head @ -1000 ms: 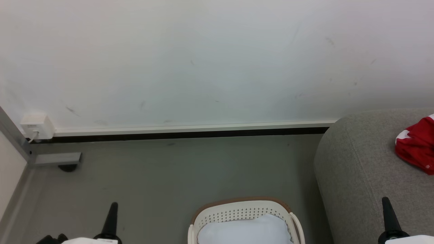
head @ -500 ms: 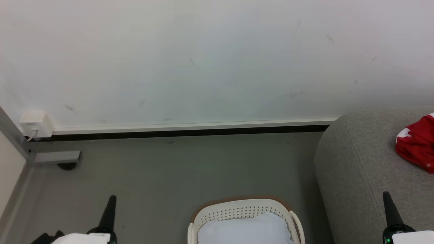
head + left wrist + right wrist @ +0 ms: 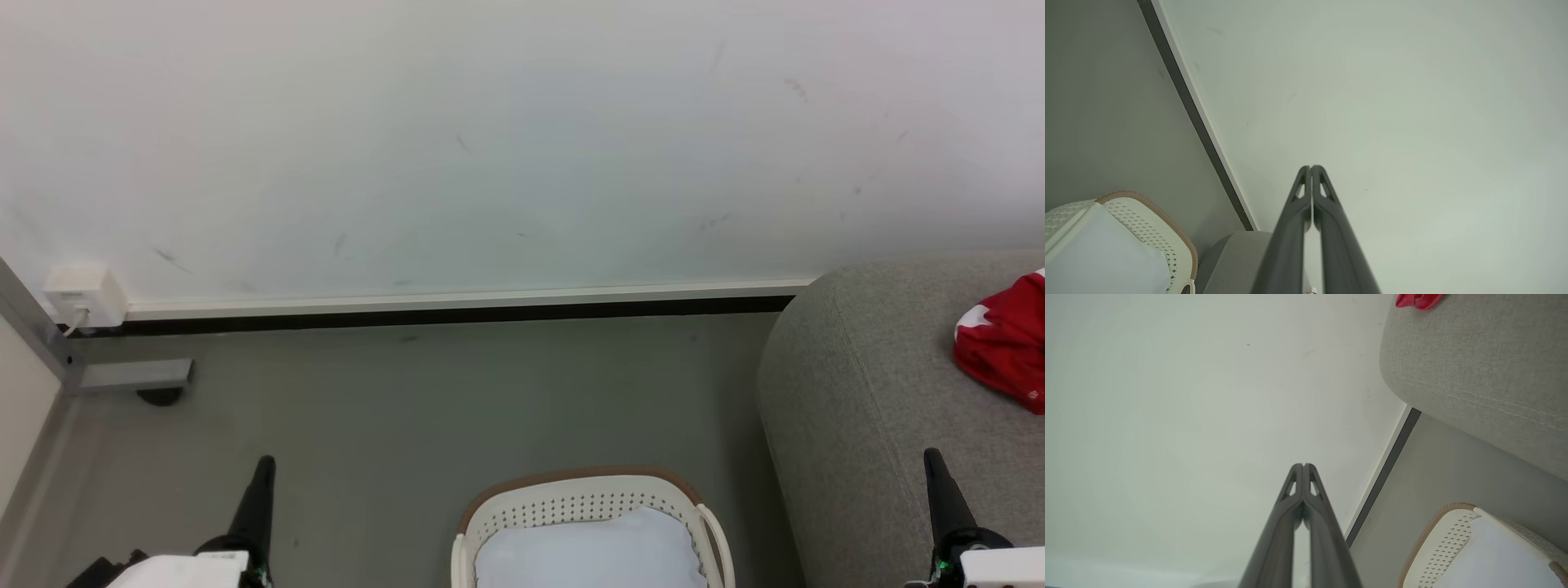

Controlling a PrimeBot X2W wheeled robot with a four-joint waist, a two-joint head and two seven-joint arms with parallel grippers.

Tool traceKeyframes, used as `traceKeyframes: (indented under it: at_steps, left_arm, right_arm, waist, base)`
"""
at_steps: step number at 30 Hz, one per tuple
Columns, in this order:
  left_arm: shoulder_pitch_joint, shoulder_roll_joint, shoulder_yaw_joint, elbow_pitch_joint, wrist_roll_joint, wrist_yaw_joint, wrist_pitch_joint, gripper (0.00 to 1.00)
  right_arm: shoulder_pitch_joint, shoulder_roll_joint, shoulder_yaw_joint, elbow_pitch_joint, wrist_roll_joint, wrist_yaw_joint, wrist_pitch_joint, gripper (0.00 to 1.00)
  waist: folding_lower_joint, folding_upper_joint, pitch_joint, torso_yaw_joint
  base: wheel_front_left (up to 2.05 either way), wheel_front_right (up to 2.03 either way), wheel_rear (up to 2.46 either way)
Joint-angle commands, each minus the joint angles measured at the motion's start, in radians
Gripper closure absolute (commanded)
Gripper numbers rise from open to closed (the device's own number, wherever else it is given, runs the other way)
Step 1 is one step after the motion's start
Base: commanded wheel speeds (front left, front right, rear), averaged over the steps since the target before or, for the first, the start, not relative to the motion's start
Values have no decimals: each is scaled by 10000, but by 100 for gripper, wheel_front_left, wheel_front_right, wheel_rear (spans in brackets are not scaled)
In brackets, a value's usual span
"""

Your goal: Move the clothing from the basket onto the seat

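A red garment with white patches point(image 3: 1006, 343) lies on the light-grey sofa point(image 3: 865, 392) at the right edge of the head view; a corner of the garment point(image 3: 1419, 299) shows on the sofa point(image 3: 1474, 355) in the right wrist view. The cream basket point(image 3: 584, 502) with brown rim sits on the floor at bottom centre, holding a plain white pad point(image 3: 588, 551). My left gripper point(image 3: 263, 469) is shut and empty, left of the basket. My right gripper point(image 3: 931, 459) is shut and empty, in front of the sofa. Both point up toward the wall, each with its own finger tips together.
A white wall point(image 3: 490, 147) with a dark skirting strip point(image 3: 457, 317) runs behind the grey floor point(image 3: 408, 408). A white socket box point(image 3: 82, 294) and a grey metal frame foot point(image 3: 135, 376) stand at the far left.
Both grippers have risen a little in the head view. The camera has tipped slightly, shifting the wall line and the basket upward.
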State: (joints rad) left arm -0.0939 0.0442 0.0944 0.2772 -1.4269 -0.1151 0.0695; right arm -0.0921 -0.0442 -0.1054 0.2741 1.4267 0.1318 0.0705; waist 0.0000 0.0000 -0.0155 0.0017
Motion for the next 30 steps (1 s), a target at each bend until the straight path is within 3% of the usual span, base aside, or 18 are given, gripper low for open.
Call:
traceKeyframes:
  at_steps: [1, 30]
  left_arm:
    - [-134, 88, 73, -102, -290, -78, 89, 100]
    - [-272, 96, 244, -276, -1902, -184, 503, 100]
  right_arm:
    - [-146, -91, -43, -95, 258, -17, 77, 100]
    - [-286, -95, -129, -259, 1850, -21, 491, 100]
  waist:
    - [0, 0, 12, -1]
    - [0, 0, 156, -17]
  base:
    - [0, 0, 0]
    - [0, 0, 0]
